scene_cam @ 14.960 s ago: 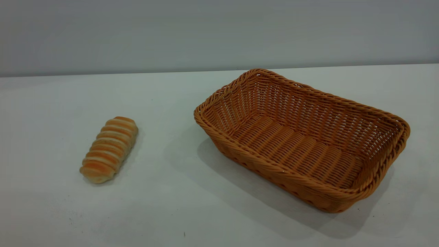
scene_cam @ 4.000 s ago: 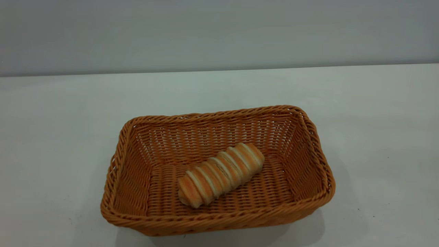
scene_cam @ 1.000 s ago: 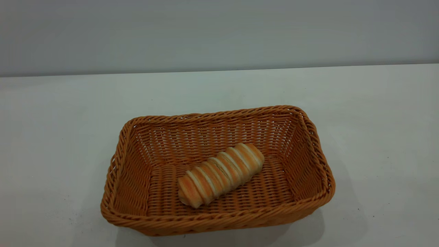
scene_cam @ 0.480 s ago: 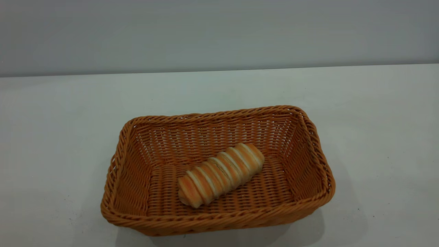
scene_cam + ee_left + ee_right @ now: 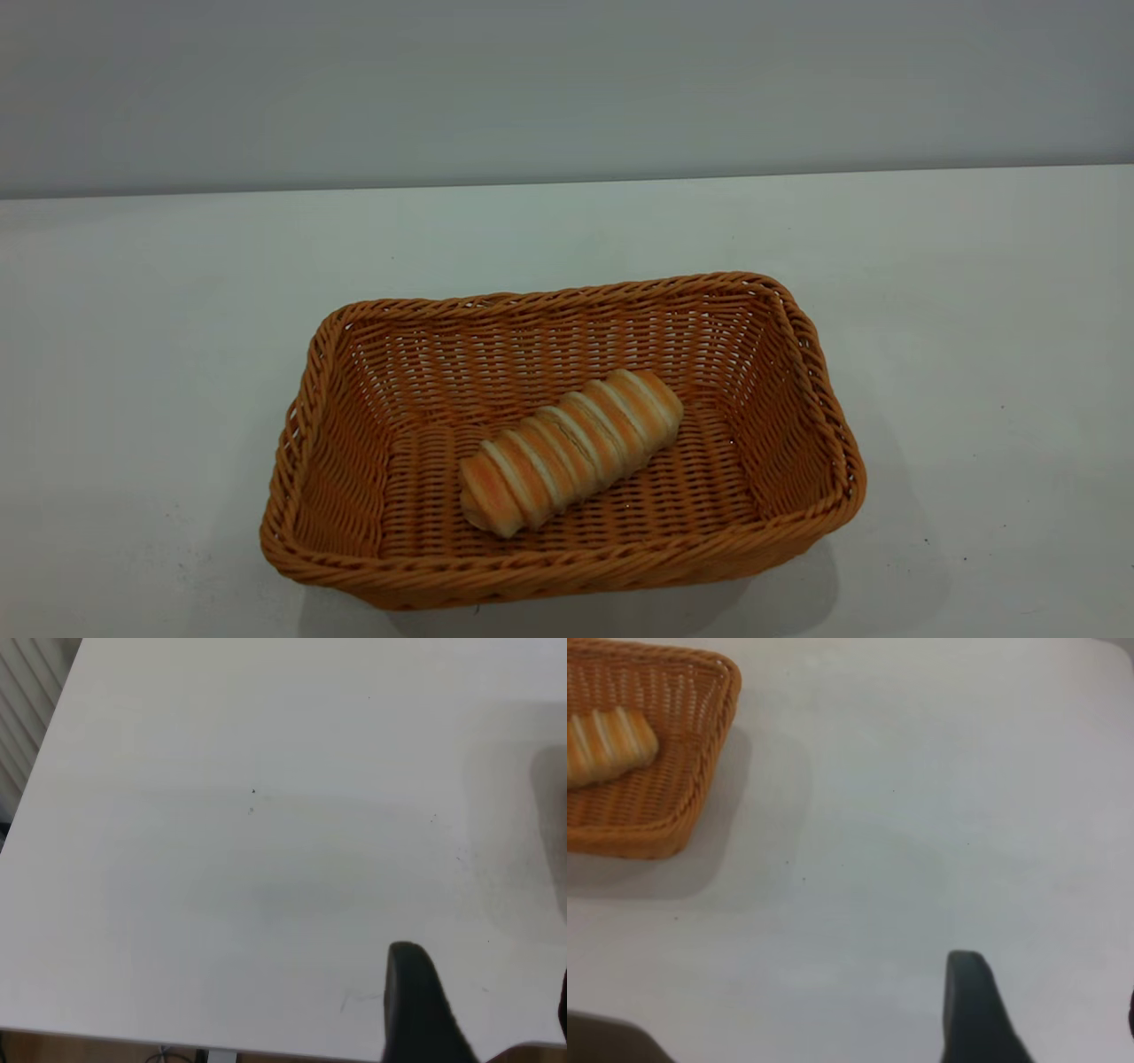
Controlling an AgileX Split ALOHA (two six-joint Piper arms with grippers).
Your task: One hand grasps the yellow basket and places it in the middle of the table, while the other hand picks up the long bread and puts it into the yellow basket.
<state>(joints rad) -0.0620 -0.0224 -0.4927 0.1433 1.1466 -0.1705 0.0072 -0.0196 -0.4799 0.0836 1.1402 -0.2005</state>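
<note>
The yellow basket (image 5: 567, 571) stands in the middle of the white table (image 5: 133, 354), long side towards the camera. The long bread (image 5: 571, 450) lies slantwise on its floor. Basket (image 5: 673, 828) and bread (image 5: 607, 744) also show in the right wrist view, far from my right gripper (image 5: 1050, 1014), which is open, empty and over bare table. My left gripper (image 5: 483, 1010) is open and empty over bare table near a table edge. Neither gripper shows in the exterior view.
A grey wall runs behind the table's far edge (image 5: 567, 177). The left wrist view shows the table's edge (image 5: 133, 1036) with brown floor below. Small dark specks (image 5: 252, 793) dot the tabletop.
Nothing has moved over the last second. Against the oldest frame, the basket has come from the right to the middle, and the bread from the left table into it.
</note>
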